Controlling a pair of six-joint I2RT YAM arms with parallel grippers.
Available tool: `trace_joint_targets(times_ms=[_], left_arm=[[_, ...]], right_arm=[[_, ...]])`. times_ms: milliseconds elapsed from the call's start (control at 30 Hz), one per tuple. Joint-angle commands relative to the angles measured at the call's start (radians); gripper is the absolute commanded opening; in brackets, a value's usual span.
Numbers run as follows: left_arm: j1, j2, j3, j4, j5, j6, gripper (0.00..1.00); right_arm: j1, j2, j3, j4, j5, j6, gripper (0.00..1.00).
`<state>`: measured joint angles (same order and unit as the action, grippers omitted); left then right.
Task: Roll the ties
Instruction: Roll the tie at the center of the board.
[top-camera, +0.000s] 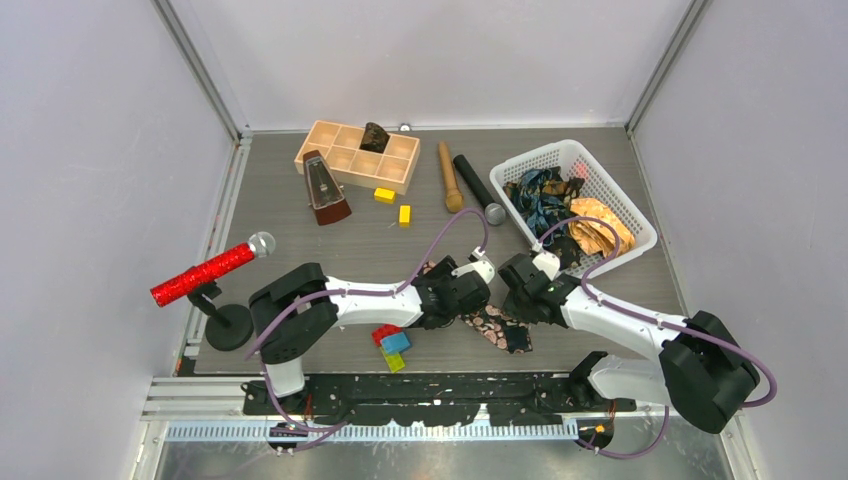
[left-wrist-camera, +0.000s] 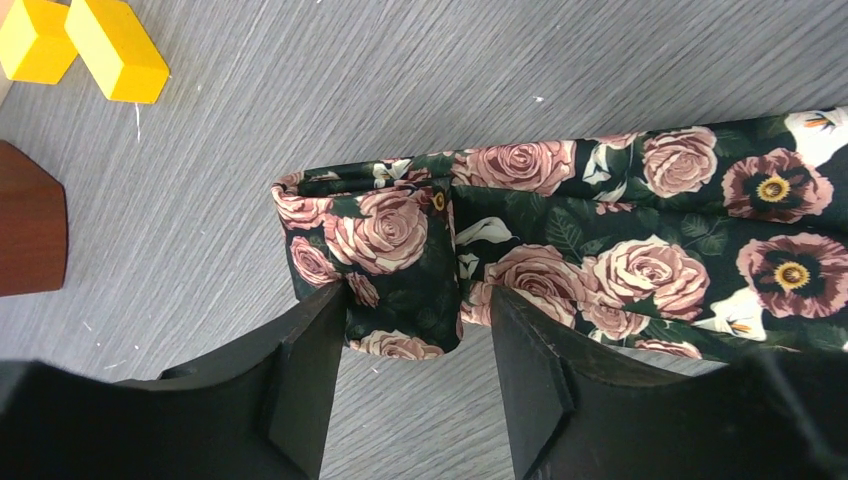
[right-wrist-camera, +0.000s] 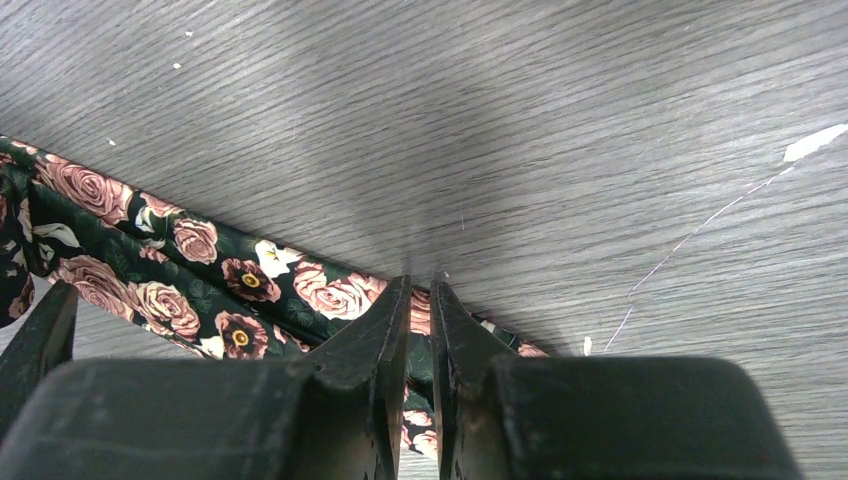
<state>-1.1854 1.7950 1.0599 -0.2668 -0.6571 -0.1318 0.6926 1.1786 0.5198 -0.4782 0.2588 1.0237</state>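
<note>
This is a robotics lab test cell. Plain pale grey wall panels in aluminium corner posts enclose a grey wood-grain table. A white-and-black left arm and right arm, trailing purple cables, are bolted to a perforated black metal rail.

Left arm and right arm have white link shells, black joint housings and bulky, rounded black shoulders. A purple cable runs loosely along each, wrist to base. Left gripper and right gripper carry matte black, wedge-shaped fingers with faceted sides.
</note>
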Motion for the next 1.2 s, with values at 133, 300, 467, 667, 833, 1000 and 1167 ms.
trace_joint_targets(times_ms=[133, 300, 467, 667, 833, 1000, 1167], left_arm=[[-0.008, -0.017, 0.001, 0.030, 0.060, -0.048, 0.61], [-0.008, -0.022, -0.002, 0.039, 0.084, -0.054, 0.59], [-0.006, -0.014, 0.000, 0.046, 0.111, -0.057, 0.58], [0.006, -0.002, -0.001, 0.045, 0.133, -0.062, 0.58], [0.018, -0.030, -0.009, 0.053, 0.155, -0.068, 0.61], [0.034, -0.049, -0.017, 0.059, 0.181, -0.083, 0.63], [0.046, -0.086, -0.020, 0.061, 0.196, -0.090, 0.65]], right_arm=[[0.004, -0.028, -0.009, 0.003, 0.021, 0.013, 0.21], [0.004, -0.047, -0.013, 0.000, 0.031, 0.018, 0.21], [0.004, -0.053, -0.015, -0.003, 0.033, 0.018, 0.21], [0.004, -0.060, -0.014, -0.006, 0.032, 0.017, 0.21], [0.004, -0.075, -0.013, -0.009, 0.040, 0.017, 0.21], [0.004, -0.105, -0.011, 0.011, 0.046, 0.011, 0.21], [0.004, -0.162, -0.018, 0.028, 0.061, 0.015, 0.21]])
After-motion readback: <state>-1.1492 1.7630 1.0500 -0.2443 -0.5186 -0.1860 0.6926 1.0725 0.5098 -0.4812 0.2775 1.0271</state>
